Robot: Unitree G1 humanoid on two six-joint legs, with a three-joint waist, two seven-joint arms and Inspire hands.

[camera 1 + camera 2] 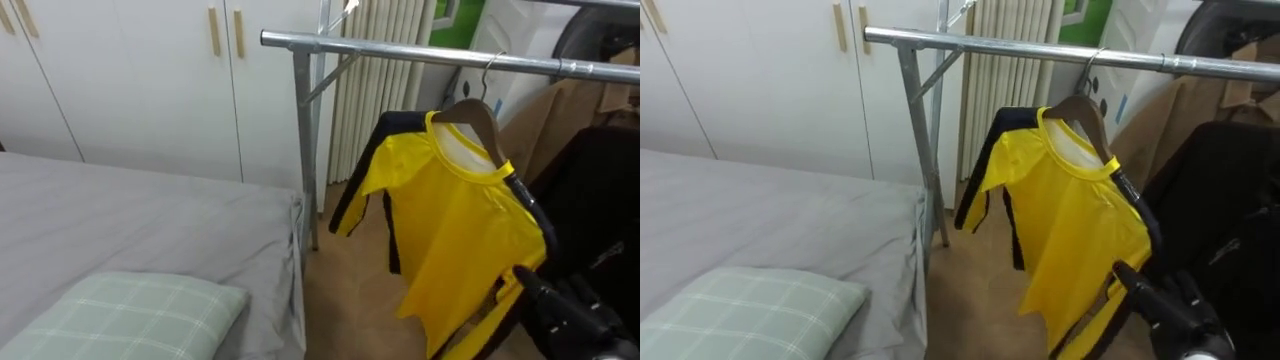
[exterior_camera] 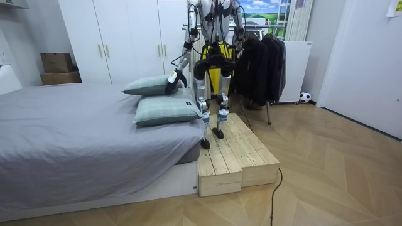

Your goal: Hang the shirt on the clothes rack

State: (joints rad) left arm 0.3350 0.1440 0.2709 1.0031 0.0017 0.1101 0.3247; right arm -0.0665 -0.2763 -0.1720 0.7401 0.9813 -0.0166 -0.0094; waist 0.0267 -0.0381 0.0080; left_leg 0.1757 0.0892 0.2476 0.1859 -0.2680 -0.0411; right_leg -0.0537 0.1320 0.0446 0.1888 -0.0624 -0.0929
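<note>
Already the yellow shirt [image 1: 460, 230] hung on a wooden hanger [image 1: 478, 115], hooked over the metal rail [image 1: 400, 48] of the clothes rack, beside dark clothes [image 1: 600, 190] on the same rail. The right hand [image 1: 560, 300] was low at the shirt's lower edge; whether its fingers gripped the cloth could not be told. The robot stood on a wooden platform [image 2: 235, 157] between bed [image 1: 120, 220] and rack. Its left hand [image 2: 178, 78] hung by a pillow [image 2: 147, 86], fingers open.
</note>
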